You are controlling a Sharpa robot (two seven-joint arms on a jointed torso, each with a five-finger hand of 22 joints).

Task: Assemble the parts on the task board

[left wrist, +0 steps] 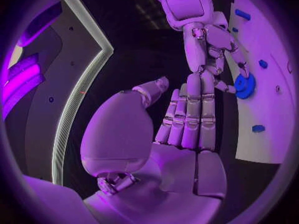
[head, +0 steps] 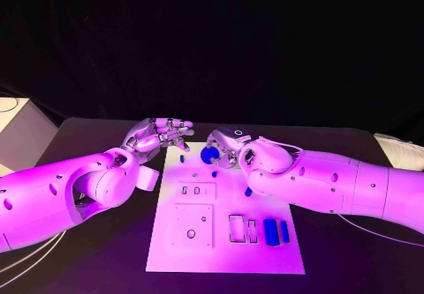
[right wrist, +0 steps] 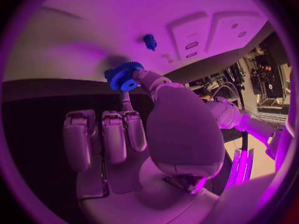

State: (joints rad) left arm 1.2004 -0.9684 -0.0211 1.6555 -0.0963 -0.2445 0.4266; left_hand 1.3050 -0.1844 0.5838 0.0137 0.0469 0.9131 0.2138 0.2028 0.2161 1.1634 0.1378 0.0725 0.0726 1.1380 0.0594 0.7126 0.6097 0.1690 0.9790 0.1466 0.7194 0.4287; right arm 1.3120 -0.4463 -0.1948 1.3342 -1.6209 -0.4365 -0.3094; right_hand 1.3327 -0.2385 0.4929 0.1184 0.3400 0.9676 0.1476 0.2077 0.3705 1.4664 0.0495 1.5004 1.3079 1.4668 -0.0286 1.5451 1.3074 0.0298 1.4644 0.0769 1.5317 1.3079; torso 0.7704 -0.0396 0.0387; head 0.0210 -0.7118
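A white task board point(head: 225, 245) lies in the middle of a black surface point(head: 353, 257), its long side running from near to far. Two white robot arms reach in over its far end.

The right robot hand point(head: 223, 147) pinches a blue toothed gear point(head: 210, 155) between thumb and a finger, holding it at the board's far end. In the right wrist view the gear point(right wrist: 124, 76) sits at the fingertips, close over the board's edge; whether it already rests on a post cannot be told.

The left robot hand point(head: 161, 135) hovers just left of the board's far corner, fingers partly curled, holding nothing.

Several parts wait on the board. A small blue peg point(head: 214, 174) stands near the gear, and another small blue piece point(head: 182, 158) sits by the far left edge. At the near right, two blue bars point(head: 271, 232) lie side by side next to empty rectangular slots point(head: 237, 228). Further recessed plates toward the near left look unfilled.

Judged from this, assembly seems at an early stage: the gear is being placed, while the bars and open recesses appear to remain to be done.
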